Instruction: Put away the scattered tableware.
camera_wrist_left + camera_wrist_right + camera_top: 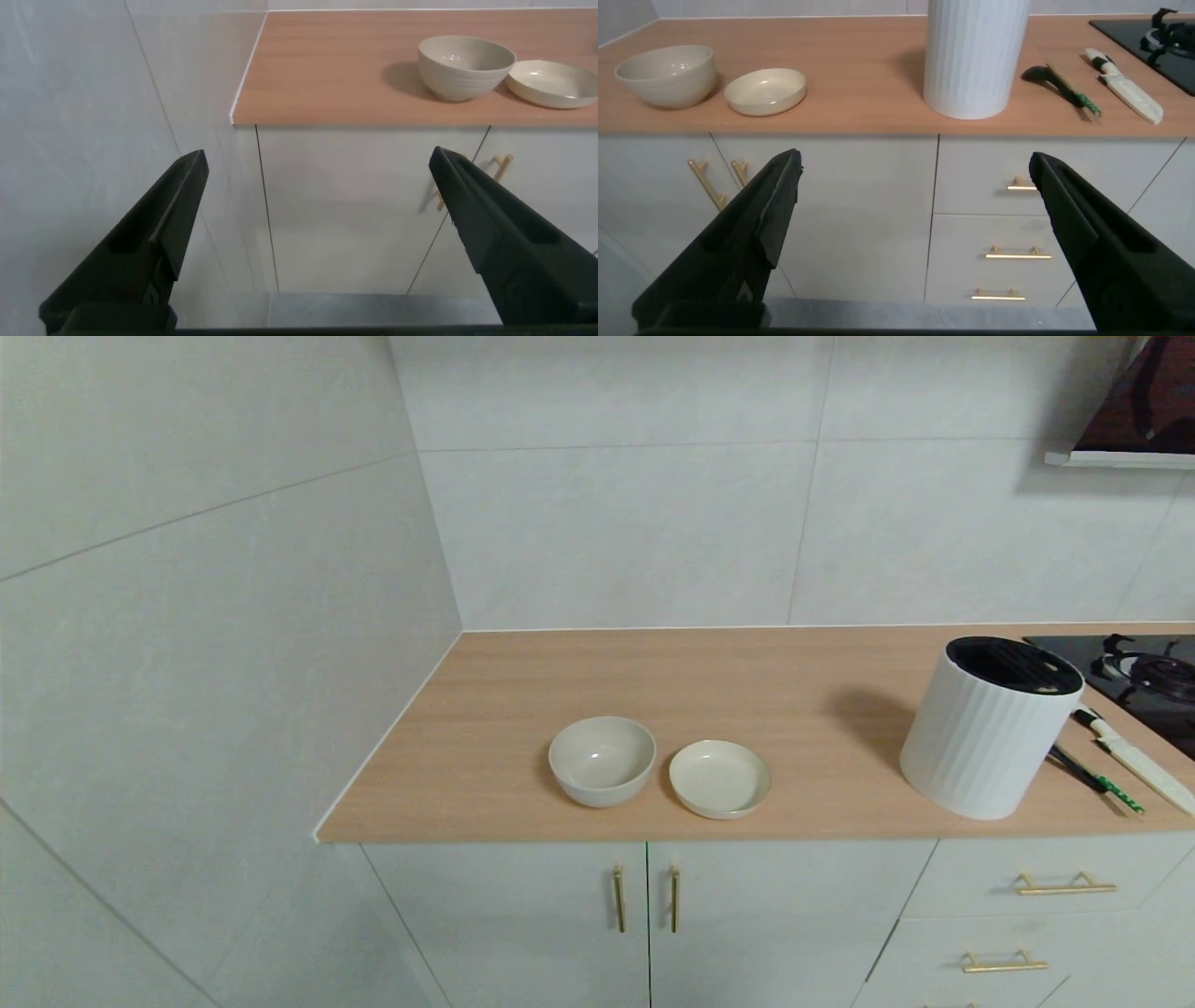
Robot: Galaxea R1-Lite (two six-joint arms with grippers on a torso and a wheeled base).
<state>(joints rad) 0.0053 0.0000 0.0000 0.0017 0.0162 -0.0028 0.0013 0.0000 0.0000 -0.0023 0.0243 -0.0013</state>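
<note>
The bench [747, 672] is a wooden worktop that meets a tiled wall [187, 616] at its left end. A cream bowl [601, 761] stands upright near the front edge of the bench, left of centre. A shallow cream dish [720, 777] lies just beside the bowl on its right; whether the two rims touch cannot be determined. Both are empty. Well apart from them, toward the right end, a white ribbed holder [990, 728] with a black slotted top stands upright. To the right of the holder, a black utensil [1097, 779] with a green patterned handle lies flat on the bench, its far end against or behind the holder base. A knife [1134, 761] with a pale blade lies flat just beyond it, closer to the right edge. A black hob [1148, 677] occupies the far right corner of the bench. Below the bench, two cabinet doors [644, 933] with gold handles sit under the bowl and dish, and drawers [1064, 885] with gold handles sit under the holder. The left tool [318, 161] is positioned below bench level, facing the left corner of the cabinet, fingers spread apart and holding nothing. The right tool [915, 161] is positioned below bench level, facing the cabinet front, fingers spread apart and holding nothing.
</note>
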